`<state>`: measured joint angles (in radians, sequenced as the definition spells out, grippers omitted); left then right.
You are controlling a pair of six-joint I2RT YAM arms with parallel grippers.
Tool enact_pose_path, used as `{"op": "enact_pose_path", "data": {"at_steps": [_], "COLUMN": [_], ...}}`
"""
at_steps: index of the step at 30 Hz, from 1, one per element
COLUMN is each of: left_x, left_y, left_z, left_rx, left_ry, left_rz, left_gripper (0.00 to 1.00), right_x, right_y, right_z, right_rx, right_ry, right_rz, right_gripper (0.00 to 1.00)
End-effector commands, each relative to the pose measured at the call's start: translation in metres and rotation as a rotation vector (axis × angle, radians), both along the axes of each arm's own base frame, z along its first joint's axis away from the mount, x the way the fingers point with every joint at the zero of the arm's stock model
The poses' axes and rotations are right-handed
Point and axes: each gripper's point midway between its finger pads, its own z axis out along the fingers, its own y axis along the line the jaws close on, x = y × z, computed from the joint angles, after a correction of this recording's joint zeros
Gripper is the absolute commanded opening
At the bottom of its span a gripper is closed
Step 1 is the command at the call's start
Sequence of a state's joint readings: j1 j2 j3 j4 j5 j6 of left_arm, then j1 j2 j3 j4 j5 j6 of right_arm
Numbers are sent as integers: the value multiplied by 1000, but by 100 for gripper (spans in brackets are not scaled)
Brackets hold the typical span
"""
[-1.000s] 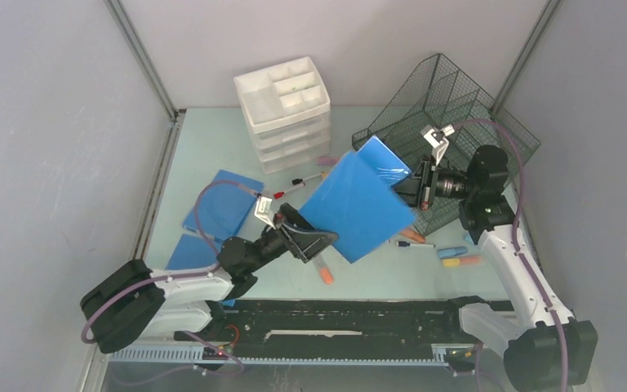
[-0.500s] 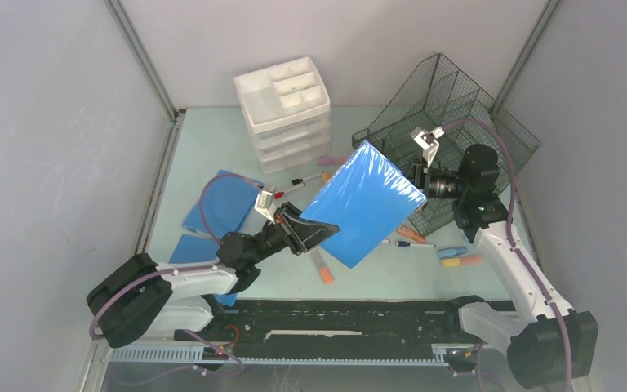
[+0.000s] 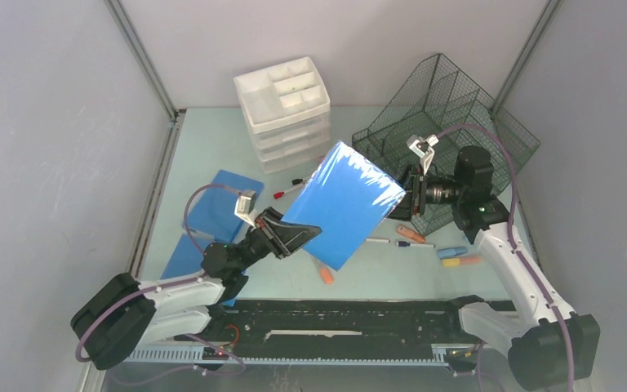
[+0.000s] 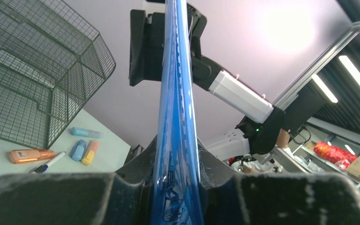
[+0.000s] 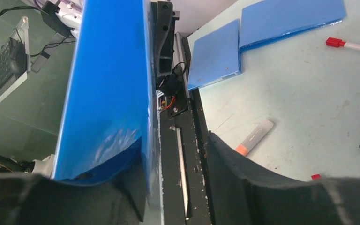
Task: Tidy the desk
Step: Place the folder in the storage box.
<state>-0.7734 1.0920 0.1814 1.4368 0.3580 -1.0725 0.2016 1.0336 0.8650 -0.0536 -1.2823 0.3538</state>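
Note:
A blue folder (image 3: 343, 204) hangs tilted above the middle of the pale green desk (image 3: 212, 139). My left gripper (image 3: 298, 237) is shut on its lower left edge; in the left wrist view the folder (image 4: 176, 93) runs edge-on between the jaws of that gripper (image 4: 176, 197). My right gripper (image 3: 404, 200) sits at the folder's upper right corner and is open. In the right wrist view the folder (image 5: 108, 84) lies against one finger, with a wide gap to the other finger (image 5: 234, 164).
A white drawer unit (image 3: 286, 110) stands at the back. A dark wire-mesh tray (image 3: 449, 122) sits tipped at the back right. Two more blue folders (image 3: 220, 208) (image 3: 184, 253) lie left. Loose markers lie about: an orange-tipped one (image 3: 325, 273), a red-capped pen (image 3: 290, 189), highlighters (image 3: 457, 257).
My left gripper closed on the folder's lower edge, then my right gripper let go and opened. The folder and left arm have shifted left.

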Motion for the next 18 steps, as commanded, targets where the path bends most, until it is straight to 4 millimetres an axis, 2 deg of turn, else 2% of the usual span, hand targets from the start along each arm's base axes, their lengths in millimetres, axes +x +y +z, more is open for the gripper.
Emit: {"op": "enact_pose_path", "data": {"at_steps": [1,4,7,9,13,18], "left_x": [-3,-2,3,6,6,4], "left_y": [25,35,47,55,61,47], "left_z": [26,25,16,12,9,17], "left_rx": [-133,-160,-176,-186,-186,-144], "left_ry": [-6,26,70,88,92,63], "left_rz": [53,75,108,131,147,82], "left_gripper": [0,0,0,0,0,0], "right_x": [-3,-3,-3,-5,-16,-15], "right_y": [0,-2,-7,-10,-9,7], "right_z": [14,15,18,19,23,15], "right_rx": [1,2,-6,-7,11,8], "right_ry": [-94,-103,-130,-142,-146,-97], "right_rz": [4,-1,-8,-10,45,60], "right_gripper": [58,70,89,98,100,100]}}
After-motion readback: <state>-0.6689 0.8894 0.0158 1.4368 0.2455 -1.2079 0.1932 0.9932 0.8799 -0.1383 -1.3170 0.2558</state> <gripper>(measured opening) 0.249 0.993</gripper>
